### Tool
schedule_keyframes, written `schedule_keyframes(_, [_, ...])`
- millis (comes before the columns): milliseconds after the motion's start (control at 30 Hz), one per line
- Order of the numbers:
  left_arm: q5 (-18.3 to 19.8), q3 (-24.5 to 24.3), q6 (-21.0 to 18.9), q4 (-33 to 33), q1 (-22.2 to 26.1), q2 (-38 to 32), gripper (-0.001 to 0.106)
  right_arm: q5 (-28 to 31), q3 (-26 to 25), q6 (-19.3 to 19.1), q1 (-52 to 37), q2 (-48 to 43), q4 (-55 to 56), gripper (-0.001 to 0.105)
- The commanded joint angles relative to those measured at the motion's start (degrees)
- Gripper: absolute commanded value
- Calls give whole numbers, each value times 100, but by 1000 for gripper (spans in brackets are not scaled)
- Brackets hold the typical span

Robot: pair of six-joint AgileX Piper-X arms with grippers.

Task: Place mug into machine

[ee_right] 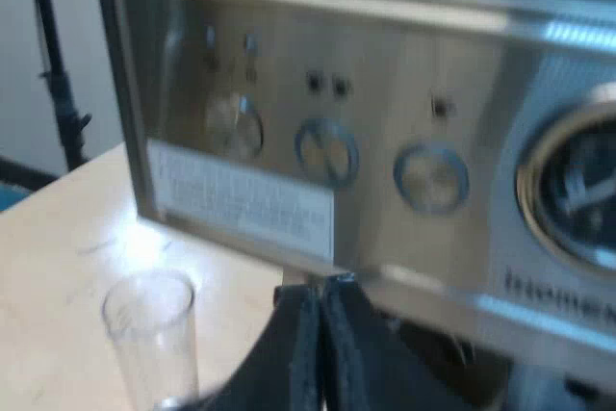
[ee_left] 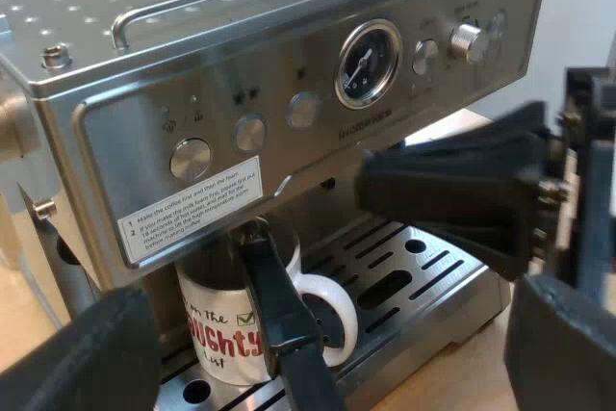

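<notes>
One espresso machine [ee_left: 289,93] stands on the worktop [ee_right: 58,257]. My left pincer [ee_left: 332,353] hangs before it, spread wide and empty, and my right pincer [ee_right: 320,324], fingers pressed together on nothing, points in under the control panel [ee_right: 318,141]. The white mug [ee_left: 226,334] with red lettering sits upright on the drip tray [ee_left: 423,276] beneath the brew head, with the holder's dark handle [ee_left: 279,315] crossing in front of it, and a clear measuring glass [ee_right: 154,334] stands on the worktop near the machine's front.
</notes>
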Motion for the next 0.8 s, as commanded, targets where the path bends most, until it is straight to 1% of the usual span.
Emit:
schedule_keyframes(33, [54, -35, 8, -74, -16, -2, 79, 28, -248, -68, -125, 140, -68, 0])
schedule_keyframes(433, [54, -35, 8, -74, -16, -2, 79, 62, -791, -57, -391, 640, -71, 0])
schedule_keyframes(633, [54, -35, 8, -74, -16, -2, 79, 391, -844, -57, -390, 745, -71, 0])
schedule_keyframes(800, [54, -35, 8, -74, -16, -2, 79, 414, -844, -57, -390, 745, -71, 0])
